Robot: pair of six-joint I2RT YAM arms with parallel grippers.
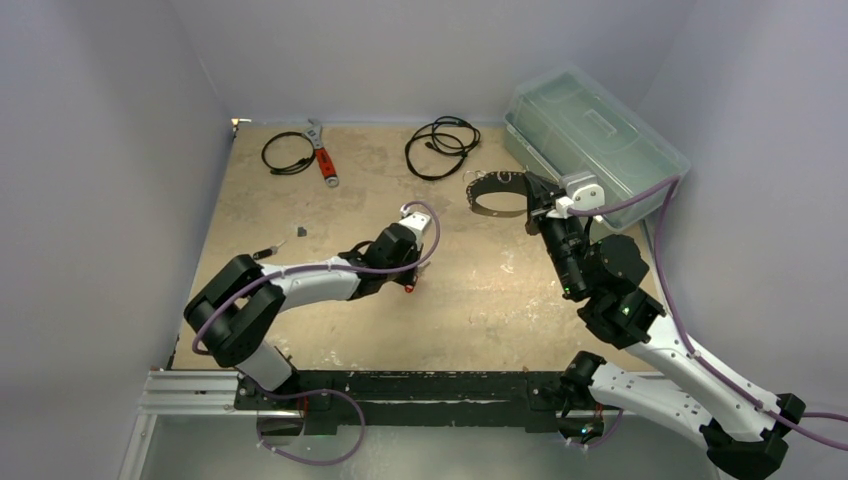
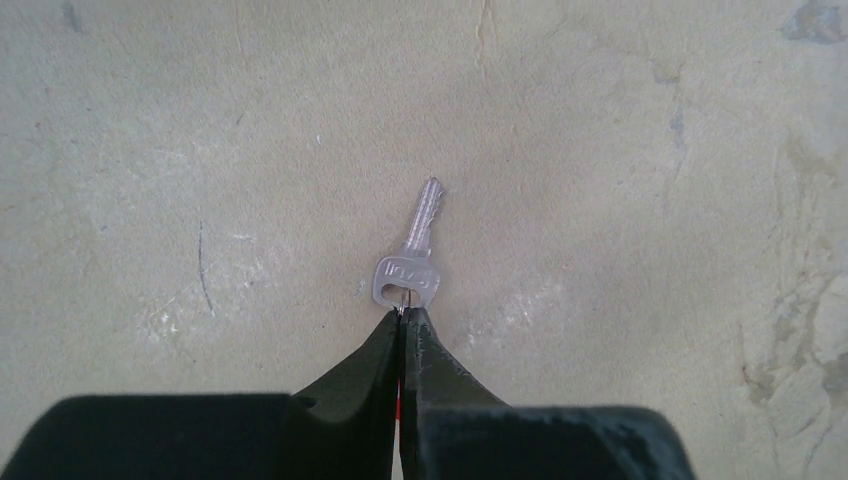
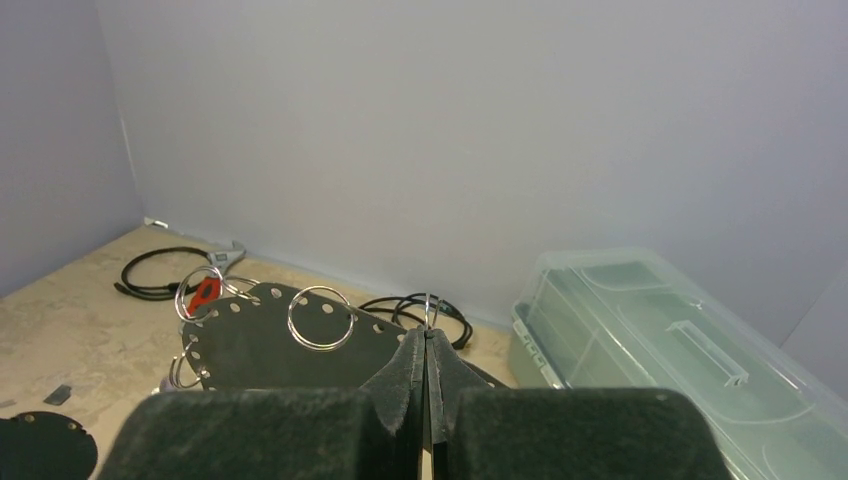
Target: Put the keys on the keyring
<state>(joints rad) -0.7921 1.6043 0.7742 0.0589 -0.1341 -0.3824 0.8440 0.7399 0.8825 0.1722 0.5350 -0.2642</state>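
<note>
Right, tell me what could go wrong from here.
1. The left claw pinches only the small wire ring on the silver key's head, and the key lies flat on the table. It may slip free or twist when lifted.
2. The right claw seems to hold the keyring by one thin wire loop. Its perforated strap could swing, making threading hard.
</note>
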